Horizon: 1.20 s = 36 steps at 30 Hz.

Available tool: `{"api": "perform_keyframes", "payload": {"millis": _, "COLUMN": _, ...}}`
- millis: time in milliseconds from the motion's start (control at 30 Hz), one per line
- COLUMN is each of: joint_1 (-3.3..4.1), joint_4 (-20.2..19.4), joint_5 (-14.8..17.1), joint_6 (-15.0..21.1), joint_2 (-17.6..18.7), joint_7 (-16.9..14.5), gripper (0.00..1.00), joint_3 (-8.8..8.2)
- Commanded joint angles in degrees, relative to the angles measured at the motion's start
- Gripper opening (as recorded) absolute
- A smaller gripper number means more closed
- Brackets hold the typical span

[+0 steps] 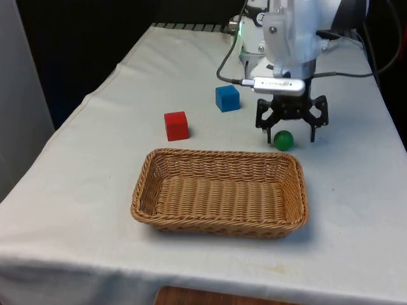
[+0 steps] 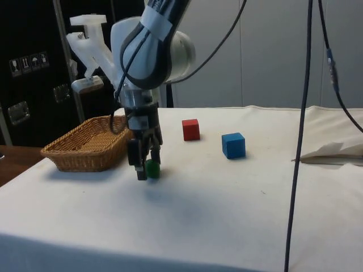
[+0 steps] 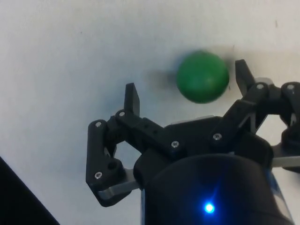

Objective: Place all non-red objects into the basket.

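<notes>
Green ball: rests on the white cloth, just beyond the far right corner of the basket as the front view has it; not lifted.
Ball between fingers: in the wrist view the green ball sits off-centre, close against one fingertip and well apart from the other.
Gripper: low over the ball, fingers spread wide, nothing pinched; the side view places it down at ball height.
Step in hand: judged to be the grasp of the ball, not yet made.
Advice on closing: centre the fingers on the ball first; a lopsided squeeze on a round thing is likely to roll it out sideways.
Advice on depth: fingertips should meet the ball at its widest girth, near the cloth but not dragging it.
Basket: wicker, nothing in it, close by; the carry is short, but the rim must be cleared.
Blue cube: on the cloth beyond the ball, still to be collected.
Red cube: to the front view's left of the blue one; to stay where it is.
</notes>
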Motion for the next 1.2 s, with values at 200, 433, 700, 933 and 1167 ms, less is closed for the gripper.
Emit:
{"api": "perform_keyframes", "payload": {"millis": 200, "joint_1": -0.63, "joint_4": 0.29, "joint_5": 1.20, "joint_6": 0.34, "joint_2": 0.40, "joint_7": -0.86, "gripper": 0.64, "joint_3": 0.74}}
{"api": "perform_keyframes", "payload": {"millis": 433, "joint_1": -0.69, "joint_4": 0.29, "joint_5": 1.20, "joint_6": 0.29, "joint_2": 0.52, "joint_7": -0.86, "gripper": 0.00, "joint_3": 0.74}}
{"api": "perform_keyframes", "payload": {"millis": 700, "joint_1": -0.34, "joint_4": 0.23, "joint_5": 0.80, "joint_6": -0.29, "joint_2": -0.06, "joint_7": -0.29, "gripper": 0.00, "joint_3": 0.34}}
{"api": "perform_keyframes", "payload": {"millis": 933, "joint_1": 0.29, "joint_4": 0.29, "joint_5": -0.23, "joint_6": -2.86, "joint_2": -3.04, "joint_7": 1.66, "gripper": 0.00, "joint_3": -0.74}}
{"api": "perform_keyframes", "payload": {"millis": 1167, "joint_1": 0.29, "joint_4": 0.29, "joint_5": -0.80, "joint_6": -4.93, "joint_2": -5.73, "joint_7": 2.81, "gripper": 0.00, "joint_3": -1.03}}
